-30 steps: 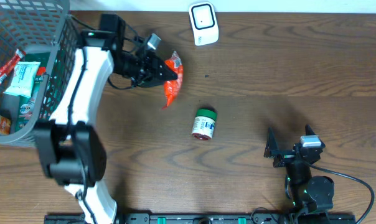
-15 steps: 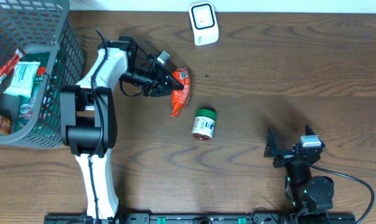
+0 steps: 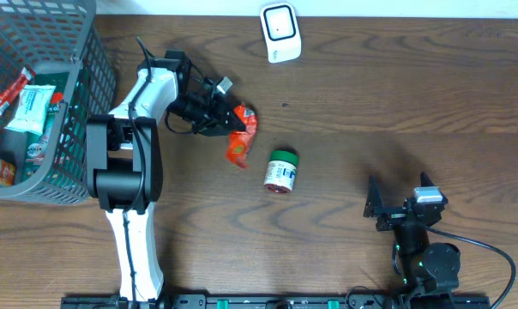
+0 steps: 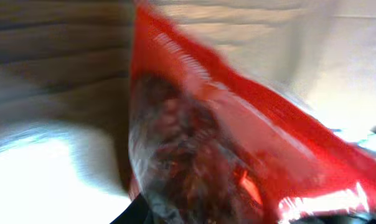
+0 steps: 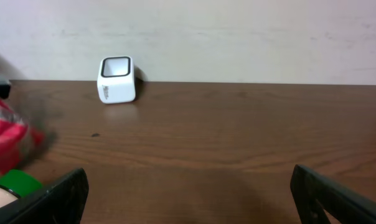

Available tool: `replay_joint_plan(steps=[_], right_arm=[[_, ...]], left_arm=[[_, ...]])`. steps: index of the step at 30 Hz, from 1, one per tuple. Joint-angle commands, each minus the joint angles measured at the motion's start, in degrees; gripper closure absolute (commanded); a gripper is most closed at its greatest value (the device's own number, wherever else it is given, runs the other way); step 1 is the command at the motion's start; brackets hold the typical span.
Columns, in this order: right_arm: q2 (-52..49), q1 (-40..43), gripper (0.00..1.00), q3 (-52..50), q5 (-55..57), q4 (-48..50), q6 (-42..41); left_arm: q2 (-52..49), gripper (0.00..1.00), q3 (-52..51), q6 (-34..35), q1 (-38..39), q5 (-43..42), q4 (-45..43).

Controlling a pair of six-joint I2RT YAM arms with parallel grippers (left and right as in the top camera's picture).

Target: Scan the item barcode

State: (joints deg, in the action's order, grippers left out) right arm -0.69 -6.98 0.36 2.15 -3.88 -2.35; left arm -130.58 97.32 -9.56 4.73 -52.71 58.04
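The left fingers (image 3: 218, 119) are clenched on one end of a red packet (image 3: 240, 132), which sticks out past their tips, its long axis lying crosswise to the line of the fingers and its free end drooping toward the worktop (image 3: 396, 94). The white scanner (image 3: 280, 33) stands ahead of those fingertips and off to the side nearer the wall, well apart from them, its dark window facing up; the coming move looks to be a release close to where the packet is now, ending with it lying on the table beside the jar. The right fingers (image 5: 332, 198) are spread wide and empty, much farther from both packet and scanner, so the left arm is the nearer one. In the left wrist view the packet is glossy, crinkled film, red with a clear patch showing dark lumpy contents; no barcode can be made out in the blur. It should flex and sag rather than hold its shape. A green-lidded jar (image 3: 281, 170) lies on its side just beyond the packet's drooping end, and a grey mesh basket (image 3: 92, 81) sits behind the left fingers.
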Motion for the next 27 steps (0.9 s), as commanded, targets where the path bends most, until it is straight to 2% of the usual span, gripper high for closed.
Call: replay_joint_plan(steps=[1,4,6,10,14,18,20,21,22,24,27], right_arm=[[0.3,0.2,0.01,0.0,0.1,-0.2,0.5],[0.3,0.2,0.01,0.0,0.1,-0.2,0.5],[0.3,0.2,0.01,0.0,0.1,-0.2,0.5],[0.3,0.2,0.01,0.0,0.1,-0.2,0.5],[0.3,0.2,0.01,0.0,0.1,-0.2,0.5],[0.3,0.2,0.01,0.0,0.1,-0.2,0.5],[0.3,0.2,0.01,0.0,0.1,-0.2,0.5],[0.3,0.2,0.01,0.0,0.1,-0.2,0.5],[0.3,0.2,0.01,0.0,0.1,-0.2,0.5],[0.3,0.2,0.01,0.0,0.1,-0.2,0.5],[0.3,0.2,0.01,0.0,0.1,-0.2,0.5]], left_arm=[[-0.2,0.64,0.3,-1.7,0.1,12.0,-0.1],[-0.1,0.47,0.9,-1.7,0.1,16.4,0.2],[0.7,0.44,2.6,-0.4,0.1,22.0,1.4],[3.5,0.33,5.8,1.1,0.1,30.1,3.5],[8.7,0.28,7.0,3.0,0.1,34.5,2.9],[14.5,0.28,7.0,8.3,0.1,36.7,1.4],[16.6,0.38,7.0,10.6,0.2,36.7,1.6],[17.3,0.5,7.0,11.5,0.2,35.9,1.9],[17.7,0.67,7.0,11.7,0.2,33.6,2.2],[17.5,0.92,6.8,11.8,0.2,28.3,2.9],[16.6,0.92,5.0,11.8,0.5,22.1,2.9]])
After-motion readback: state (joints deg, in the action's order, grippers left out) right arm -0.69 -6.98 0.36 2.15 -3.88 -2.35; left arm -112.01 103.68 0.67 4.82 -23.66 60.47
